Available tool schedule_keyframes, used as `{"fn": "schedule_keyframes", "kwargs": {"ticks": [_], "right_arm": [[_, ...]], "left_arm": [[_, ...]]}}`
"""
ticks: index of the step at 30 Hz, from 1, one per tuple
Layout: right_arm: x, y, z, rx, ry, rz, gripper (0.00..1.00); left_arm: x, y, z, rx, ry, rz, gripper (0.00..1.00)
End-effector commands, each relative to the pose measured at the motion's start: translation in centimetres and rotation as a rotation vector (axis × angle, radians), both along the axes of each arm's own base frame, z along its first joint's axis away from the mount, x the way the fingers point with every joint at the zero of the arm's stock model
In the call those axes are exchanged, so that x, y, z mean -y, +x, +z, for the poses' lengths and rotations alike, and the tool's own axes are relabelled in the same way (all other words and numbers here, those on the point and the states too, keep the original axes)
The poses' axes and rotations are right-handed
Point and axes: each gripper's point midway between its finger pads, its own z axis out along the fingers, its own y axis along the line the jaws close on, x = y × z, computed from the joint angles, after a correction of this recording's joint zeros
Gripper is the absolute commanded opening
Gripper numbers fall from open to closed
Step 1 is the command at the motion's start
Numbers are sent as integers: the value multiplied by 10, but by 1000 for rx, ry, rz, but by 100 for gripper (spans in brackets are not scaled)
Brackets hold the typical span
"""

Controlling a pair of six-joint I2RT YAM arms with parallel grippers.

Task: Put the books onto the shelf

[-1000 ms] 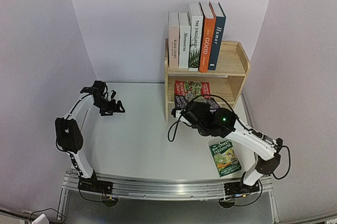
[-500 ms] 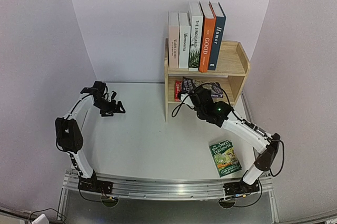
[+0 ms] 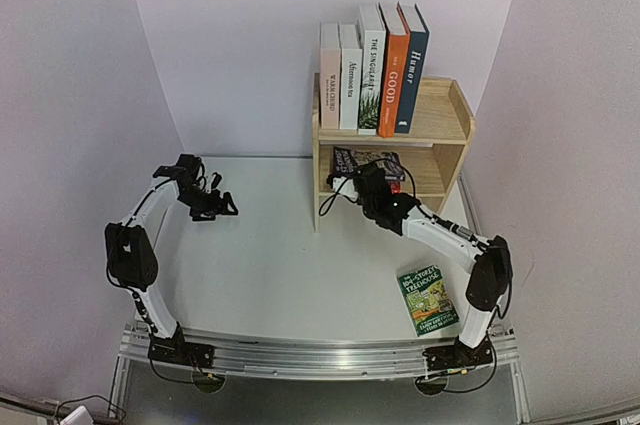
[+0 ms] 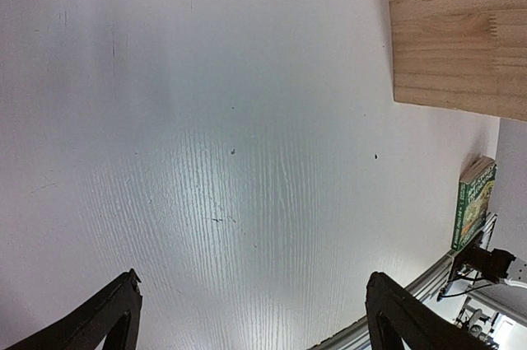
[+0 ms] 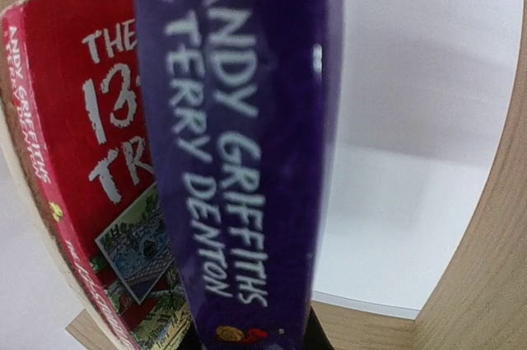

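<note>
Several books [image 3: 370, 70] stand upright on top of the wooden shelf [image 3: 440, 115]. My right gripper [image 3: 366, 179] reaches into the shelf's lower tier, shut on a purple-spined book [image 5: 239, 136] held spine towards the camera. In the right wrist view its fingers are almost hidden under the book, and the gripper [image 5: 247, 338] sits at the spine's lower end. A red illustrated book [image 5: 90, 161] leans just left of the purple one. A green Treehouse book [image 3: 428, 299] lies flat on the table near the right arm's base. My left gripper [image 3: 228, 207] hangs open over the left of the table, holding nothing [image 4: 253, 277].
The shelf's wooden side panel [image 4: 445, 29] shows at the upper right of the left wrist view, with the green book [image 4: 473, 202] beyond it. White walls enclose the table on three sides. The lower tier's right half [image 5: 412, 161] is open space.
My right arm has stretched forward and carried the purple book from in front of the shelf into the lower tier. The left arm has not moved.
</note>
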Motion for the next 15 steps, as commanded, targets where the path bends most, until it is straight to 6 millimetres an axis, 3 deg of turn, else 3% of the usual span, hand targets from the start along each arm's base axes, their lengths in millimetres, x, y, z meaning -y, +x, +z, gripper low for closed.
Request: {"fn": "schedule_keyframes", "kwargs": {"ticks": [1,15], "right_arm": [[-5,4,12,50,53,29,0],[-10,6,-2,17,49,43,0]], "left_arm": [[0,-2,0,3,3,-14,94],[1,-3,-6,-13,2,-15,94]]}}
